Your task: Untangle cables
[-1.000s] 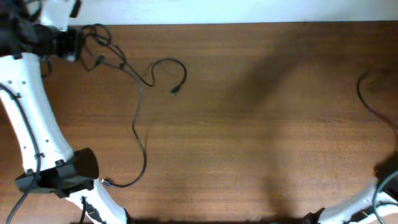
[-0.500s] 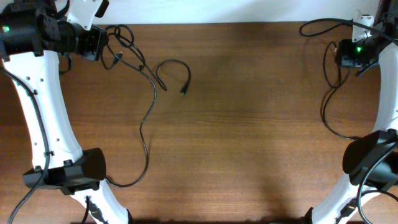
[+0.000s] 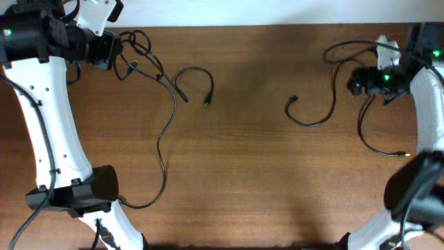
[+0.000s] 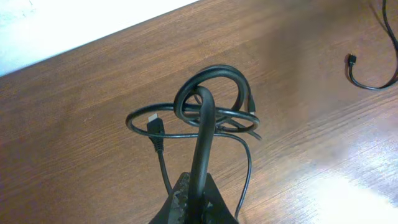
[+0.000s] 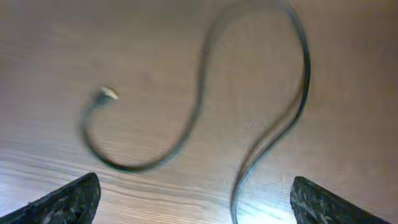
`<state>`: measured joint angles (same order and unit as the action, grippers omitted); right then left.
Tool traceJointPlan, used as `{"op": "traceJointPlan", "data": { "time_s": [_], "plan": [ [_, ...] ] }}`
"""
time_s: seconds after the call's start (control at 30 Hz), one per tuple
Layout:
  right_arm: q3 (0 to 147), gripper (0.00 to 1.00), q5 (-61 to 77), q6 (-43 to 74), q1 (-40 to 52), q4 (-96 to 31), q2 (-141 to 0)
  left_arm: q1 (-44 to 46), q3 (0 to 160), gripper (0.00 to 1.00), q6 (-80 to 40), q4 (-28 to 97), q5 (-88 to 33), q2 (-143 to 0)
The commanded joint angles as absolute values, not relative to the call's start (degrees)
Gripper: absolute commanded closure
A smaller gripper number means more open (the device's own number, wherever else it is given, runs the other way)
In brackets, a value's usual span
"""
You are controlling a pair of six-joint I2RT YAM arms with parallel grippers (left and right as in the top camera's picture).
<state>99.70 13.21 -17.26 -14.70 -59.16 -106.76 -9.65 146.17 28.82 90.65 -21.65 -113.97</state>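
At the table's back left, my left gripper (image 3: 111,50) is shut on a black cable that hangs down into a knotted coil of cables (image 3: 139,57). The left wrist view shows that coil (image 4: 214,106) just ahead of my left gripper (image 4: 194,200), with a plug (image 4: 154,127) sticking out on its left. From the coil, one strand trails down the table (image 3: 161,149) and another ends in a plug (image 3: 206,103). A loose cable (image 3: 312,123) lies right of centre, its plug (image 3: 290,104) pointing to the back. Above it my right gripper (image 3: 355,83) hangs open; the loose cable (image 5: 202,106) passes under my right gripper (image 5: 199,202), untouched.
Another thin cord (image 3: 378,147) curves down the right side to a small plug (image 3: 404,153). The white arm links (image 3: 41,118) stand along the left edge and the right arm (image 3: 427,118) along the right. A white wall strip borders the table's back edge (image 3: 243,26).
My right gripper has opened wide and moved left and down from the back right corner; the cable it carried now lies on the table. The left gripper has stayed shut on its cable.
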Motion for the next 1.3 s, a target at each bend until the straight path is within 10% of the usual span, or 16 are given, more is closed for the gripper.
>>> {"op": "traceJointPlan", "data": {
  "time_s": [0.0, 0.17, 0.77, 1.2, 1.23, 1.27],
  "plan": [
    [100.2, 0.04, 10.0, -15.0, -11.0, -62.6, -102.7, -9.5, 146.7, 1.00, 28.3, 91.0, -23.2, -112.0],
    [88.0, 0.02, -9.0, 31.7, -10.1, -53.8, -104.6, -7.0, 146.7, 1.00, 28.3, 91.0, -23.1, -112.0],
    [60.8, 0.01, 5.1, 43.6, -2.6, -12.4, -104.6, -5.3, 146.7, 1.00, 28.3, 92.3, -23.1, -112.0],
    [60.6, 0.01, -14.5, 60.2, 2.6, -23.2, -106.3, -5.3, 146.7, 1.00, 28.3, 93.4, -22.9, -112.0],
    [60.6, 0.64, -15.3, 60.1, 2.6, -23.0, -106.4, -5.3, 146.7, 1.00, 28.3, 93.6, -22.9, -112.0],
    [60.6, 0.93, -15.5, 60.1, 2.6, -22.9, -106.6, -5.3, 146.7, 1.00, 28.3, 93.7, -22.9, -112.0]
  ]
}}
